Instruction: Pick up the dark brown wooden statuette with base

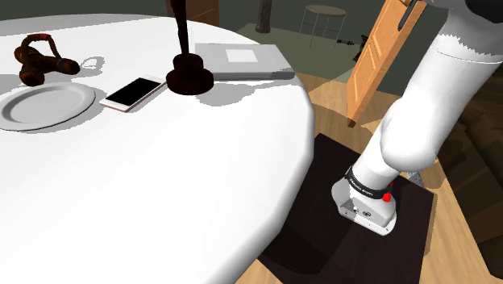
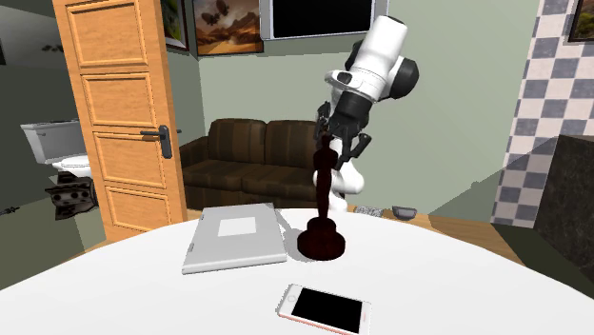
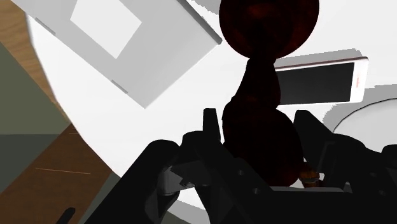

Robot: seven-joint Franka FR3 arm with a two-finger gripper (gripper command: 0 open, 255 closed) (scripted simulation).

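Statuette (image 2: 324, 205) stood upright on white table (image 1: 161, 185), round base flat on top, not yet lifted. Gripper (image 3: 261, 124) sat over figure's upper body, fingers (image 3: 212, 124) open on both sides, not yet clasping it. High hold probably chosen because base looked too wide to span. In shoulder view, phone (image 1: 134, 92) lay just left of base, flat grey book (image 1: 242, 60) just right. Approach from above judged to avoid both. Plate (image 1: 44, 105) farther left, well apart.
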